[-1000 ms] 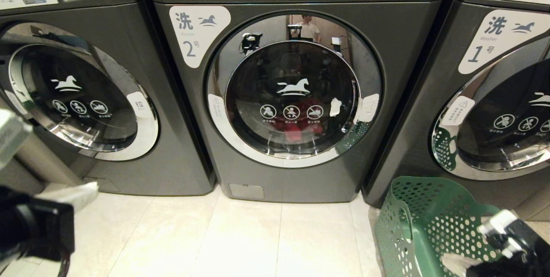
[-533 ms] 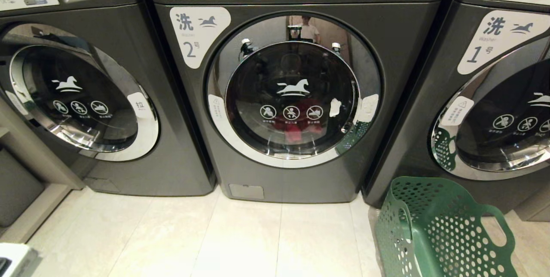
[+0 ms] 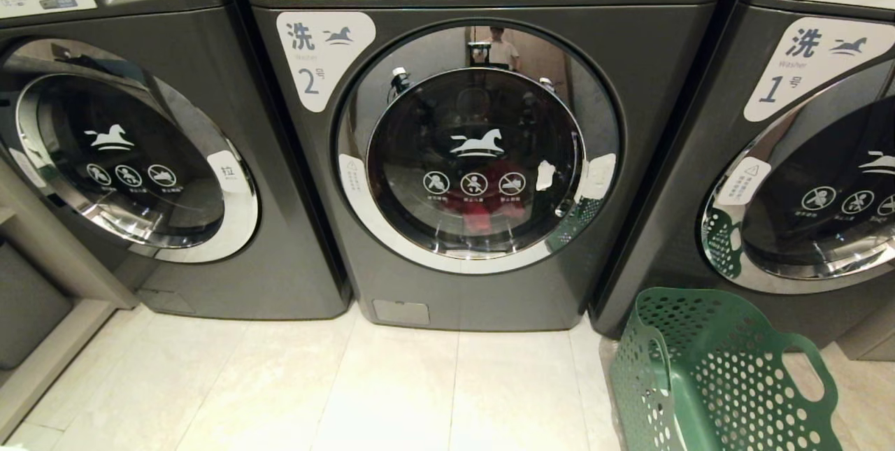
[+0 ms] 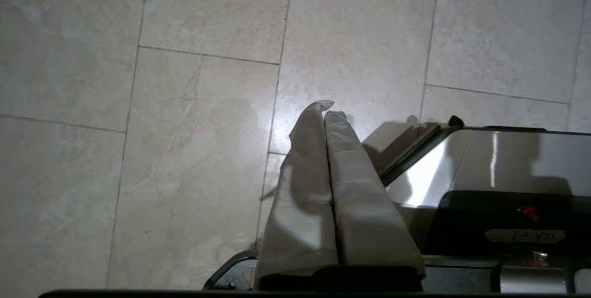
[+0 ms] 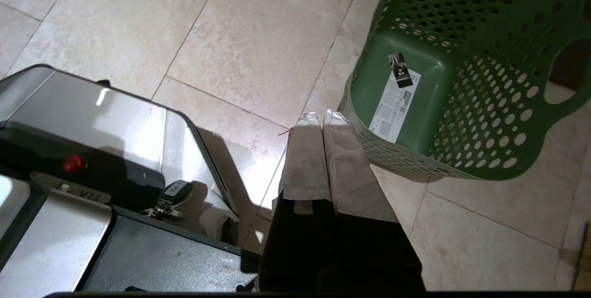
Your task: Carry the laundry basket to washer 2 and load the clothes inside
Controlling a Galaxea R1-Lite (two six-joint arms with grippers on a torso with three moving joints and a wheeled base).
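Washer 2 (image 3: 475, 150) stands with its door closed, red clothes (image 3: 482, 203) visible behind the glass. Basket (image 3: 713, 374) sits empty on the floor (image 3: 391, 395) to its right. Both grippers — left (image 4: 324, 111), right (image 5: 322, 118) — are closed on nothing, low over the tiles.

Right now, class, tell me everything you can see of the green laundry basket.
The laundry basket is dark green, plastic-looking, tapered, its walls pierced with round holes and an oval handle cut-out at one end. It stands upright on the pale tiled floor in front of the washer marked 1, right of washer 2. The right wrist view shows it empty, with a printed label on its solid base. Nothing grips it; the right gripper hangs shut beside it.
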